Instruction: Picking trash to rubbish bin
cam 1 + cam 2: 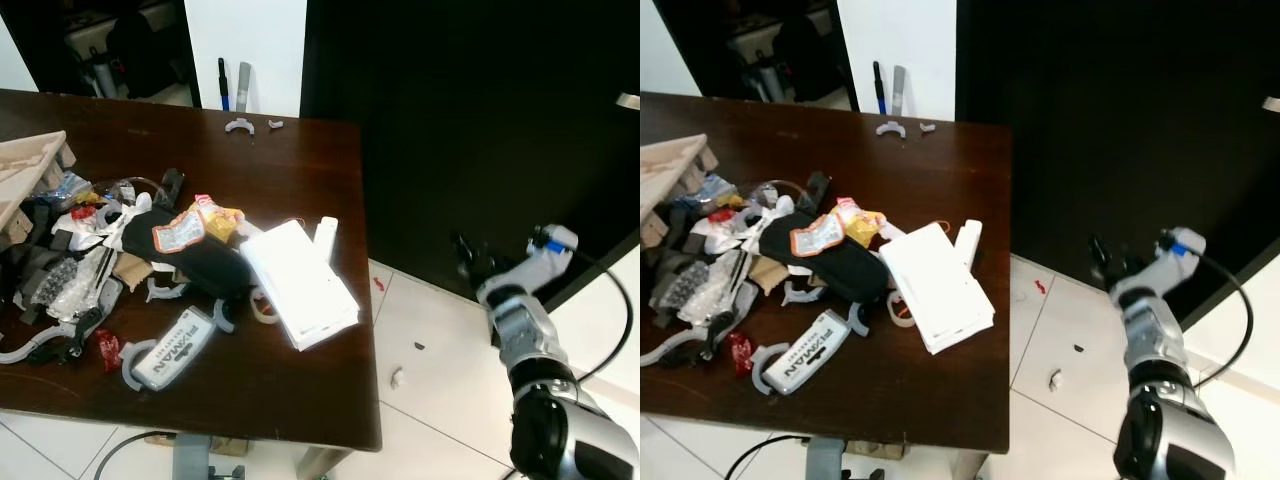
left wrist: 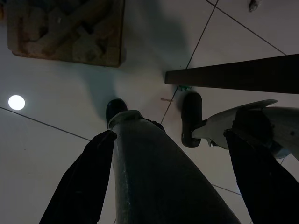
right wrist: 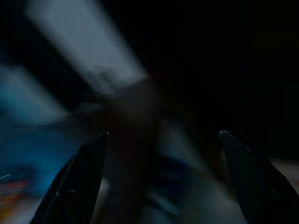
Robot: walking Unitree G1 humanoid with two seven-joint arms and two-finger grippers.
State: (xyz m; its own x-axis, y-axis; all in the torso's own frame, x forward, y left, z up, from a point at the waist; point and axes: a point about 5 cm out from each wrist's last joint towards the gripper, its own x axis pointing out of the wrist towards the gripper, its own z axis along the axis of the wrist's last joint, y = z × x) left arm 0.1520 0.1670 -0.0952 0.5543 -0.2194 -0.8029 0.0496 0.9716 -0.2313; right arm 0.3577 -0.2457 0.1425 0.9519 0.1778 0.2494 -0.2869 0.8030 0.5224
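The right arm (image 1: 545, 390) is rising at the lower right off the table, its right gripper (image 1: 470, 255) hanging over the white tiled floor (image 1: 430, 340) before a black wall; its fingers (image 3: 81, 179) are standing spread with nothing between them. The left gripper (image 2: 163, 177) is hanging low beside the robot's own leg, fingers also apart and empty.

The dark wooden table (image 1: 300, 160) is carrying the trash: a heap of wrappers and plastic (image 1: 90, 250) crowding its left half, a white box (image 1: 298, 282) lying flat near the right edge, a white labelled packet (image 1: 172, 348) near the front edge. The far half of the top is lying mostly bare, with small grey clips (image 1: 240, 125) at the back edge.

Small scraps (image 1: 398, 376) are lying on the tiles between table and arm.
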